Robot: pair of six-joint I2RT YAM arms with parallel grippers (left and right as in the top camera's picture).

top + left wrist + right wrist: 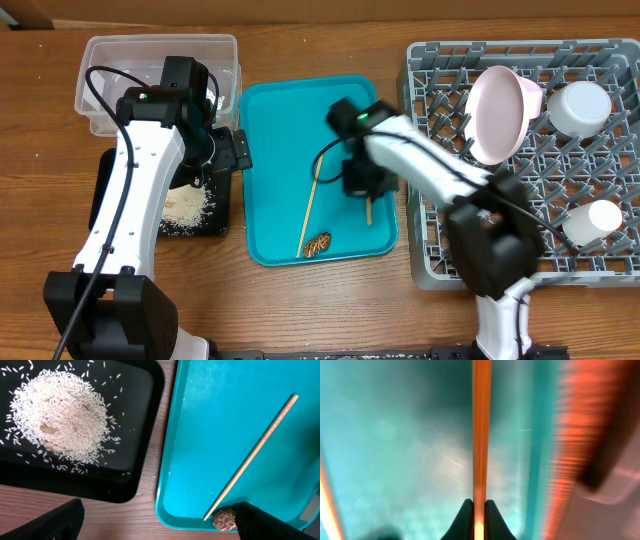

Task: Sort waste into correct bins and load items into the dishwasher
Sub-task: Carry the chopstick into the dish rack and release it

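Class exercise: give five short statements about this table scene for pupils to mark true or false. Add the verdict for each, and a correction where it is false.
1. The rice lies piled in the black tray. True.
2. The right gripper is open and empty. False: it is shut on a thin wooden stick.
3. The brown lump sits in the black tray. False: it lies in the teal tray, at the end of a loose stick.
4. The left gripper is open and holds nothing. True.
5. The dish rack is bare. False: a pinkish dish, a white bowl and a small cup are in it.
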